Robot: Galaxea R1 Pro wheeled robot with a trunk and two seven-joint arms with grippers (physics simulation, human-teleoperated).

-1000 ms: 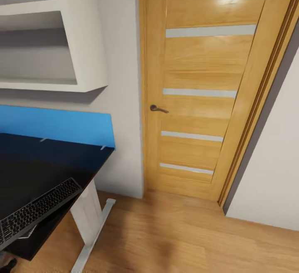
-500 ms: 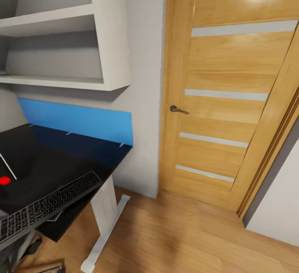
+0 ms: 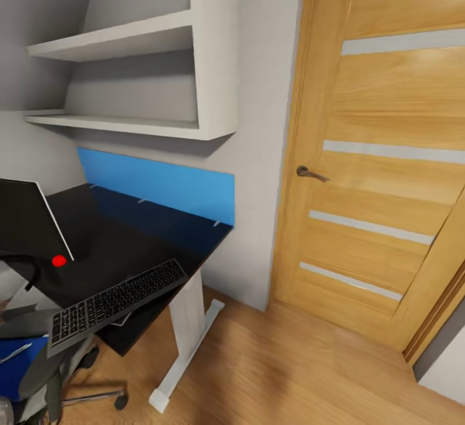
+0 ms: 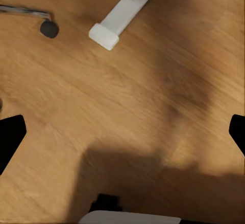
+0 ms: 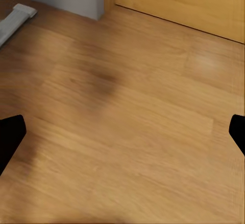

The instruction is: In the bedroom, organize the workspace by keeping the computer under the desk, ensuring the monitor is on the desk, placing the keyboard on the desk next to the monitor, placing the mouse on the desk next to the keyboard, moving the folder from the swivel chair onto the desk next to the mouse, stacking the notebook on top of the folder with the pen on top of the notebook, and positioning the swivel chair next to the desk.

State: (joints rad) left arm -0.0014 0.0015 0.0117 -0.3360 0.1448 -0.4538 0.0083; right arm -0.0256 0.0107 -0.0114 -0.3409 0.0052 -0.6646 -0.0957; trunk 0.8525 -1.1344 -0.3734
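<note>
Beside the wooden door [image 3: 387, 154]: desk [image 3: 129, 238] carrying monitor [image 3: 26, 225] and keyboard [image 3: 116, 302] overhanging its edge; swivel chair [image 3: 45, 360] with folder [image 3: 13, 363] below. Both grippers spread wide over floor [image 5: 132, 121].

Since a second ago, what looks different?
The camera swung left; the things did not move. The monitor, swivel chair and blue folder came into sight. The keyboard still overhangs the desk edge, and the door remains shut.
</note>
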